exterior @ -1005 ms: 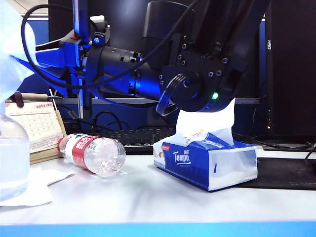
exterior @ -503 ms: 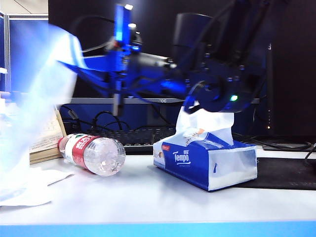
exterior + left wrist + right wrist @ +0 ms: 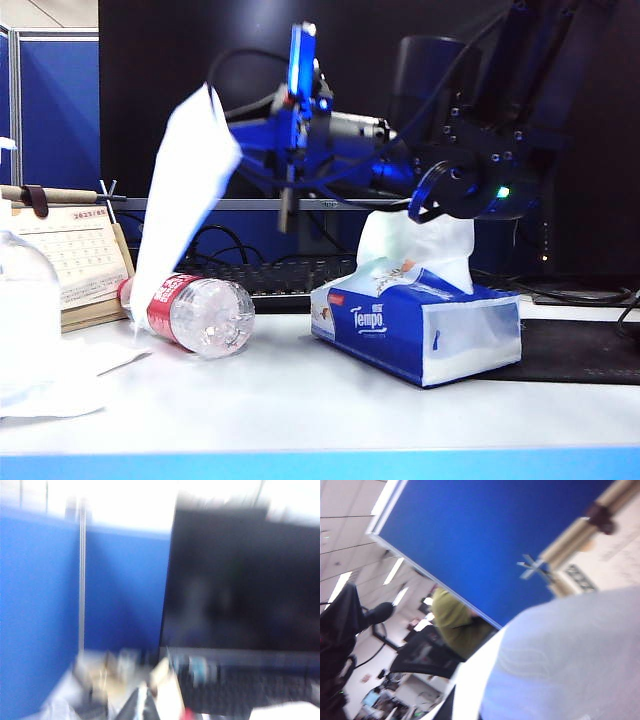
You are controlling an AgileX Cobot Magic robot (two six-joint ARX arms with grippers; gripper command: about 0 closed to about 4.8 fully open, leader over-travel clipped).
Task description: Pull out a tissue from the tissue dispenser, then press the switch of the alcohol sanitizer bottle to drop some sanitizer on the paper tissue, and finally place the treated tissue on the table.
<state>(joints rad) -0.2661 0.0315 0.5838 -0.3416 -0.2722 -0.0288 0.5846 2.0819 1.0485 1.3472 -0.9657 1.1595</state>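
Note:
A white tissue [image 3: 188, 195] hangs in the air above the left part of the table [image 3: 300, 400]. My right gripper [image 3: 240, 155] has reached across from the right and is shut on the tissue's upper corner. In the right wrist view the tissue [image 3: 560, 655] fills the space beside the right gripper [image 3: 465, 711]. The blue Tempo tissue dispenser [image 3: 415, 335] sits at centre right with another sheet standing out of its slot. The clear alcohol sanitizer bottle [image 3: 20, 310] stands at the far left, with its switch not clearly visible. My left gripper [image 3: 145, 709] is outside the exterior view, away from these things.
A red-labelled water bottle [image 3: 190, 312] lies on its side under the hanging tissue. A desk calendar [image 3: 70, 255] stands behind it, a keyboard [image 3: 290, 275] lies at the back and a black mat [image 3: 580, 350] at the right. A flat white sheet [image 3: 60, 385] lies by the sanitizer bottle.
My right gripper has swung the tissue from the far left edge toward the middle, and it now hangs over the water bottle. The arm's black body has shifted right.

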